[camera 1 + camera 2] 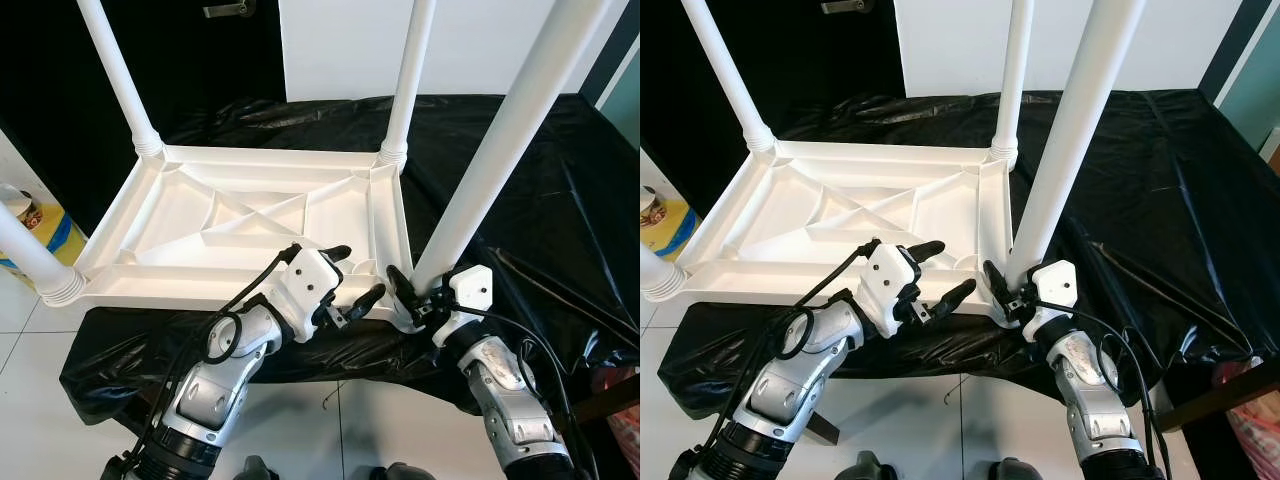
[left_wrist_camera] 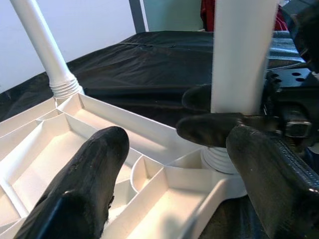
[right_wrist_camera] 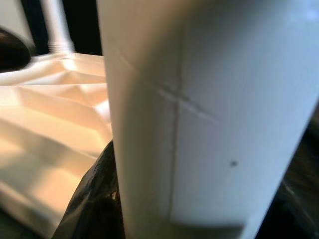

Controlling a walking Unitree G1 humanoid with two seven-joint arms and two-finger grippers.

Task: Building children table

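A white plastic children's table (image 1: 250, 215) lies upside down on a black sheet, its ribbed underside facing up. Legs stand at the back left (image 1: 115, 70), back right (image 1: 410, 80) and front left (image 1: 25, 255) corners. The front right leg (image 1: 500, 140) rises from its corner socket, and my right gripper (image 1: 415, 295) is shut around its base; the leg (image 3: 199, 109) looms close in the right wrist view. My left gripper (image 1: 358, 275) hovers open over the table's front right corner, just left of that leg, its fingers (image 2: 84, 184) spread apart and holding nothing.
The black sheet (image 1: 560, 200) covers a low platform that ends near my arms, with white tile floor (image 1: 30, 360) below. A yellow and blue container (image 1: 50, 230) stands at the left. A white panel (image 1: 340, 45) is behind the table, and a red bag (image 1: 625, 400) at the far right.
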